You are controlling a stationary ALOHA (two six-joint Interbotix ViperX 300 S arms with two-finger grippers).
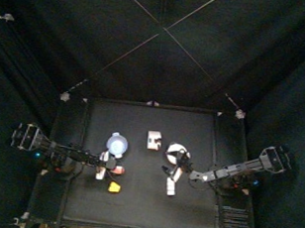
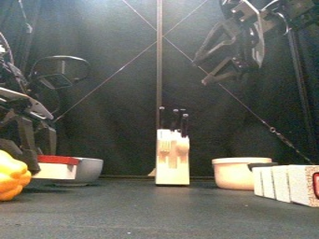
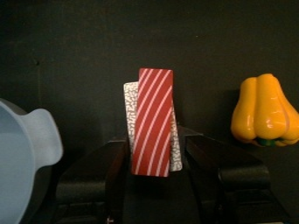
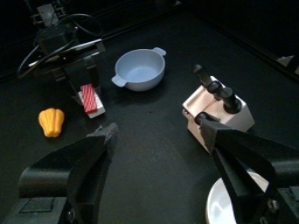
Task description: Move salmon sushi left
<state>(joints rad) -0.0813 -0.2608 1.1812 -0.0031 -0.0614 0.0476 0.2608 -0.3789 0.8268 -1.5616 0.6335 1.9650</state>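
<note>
The salmon sushi (image 3: pixel 152 122), a red striped slab on white rice, sits between the jaws of my left gripper (image 3: pixel 155 162), which is shut on it. In the right wrist view the sushi (image 4: pixel 89 99) is low, at or just above the table, between the blue bowl and the yellow piece. In the front view it (image 2: pixel 56 166) shows at the far left under the left gripper (image 2: pixel 32 135). In the top view the left gripper (image 1: pixel 104 164) is at the table's left. My right gripper (image 4: pixel 163 149) is open and empty, held high (image 2: pixel 243 42) over the table's right half.
A yellow pepper-shaped piece (image 3: pixel 263 109) lies beside the sushi. The blue bowl (image 4: pixel 140 70) is just behind it. A knife block (image 4: pixel 216 105) stands mid-table, with a white bowl (image 2: pixel 237 173) to its right. A longer white-and-orange piece (image 1: pixel 173 184) lies at the front right.
</note>
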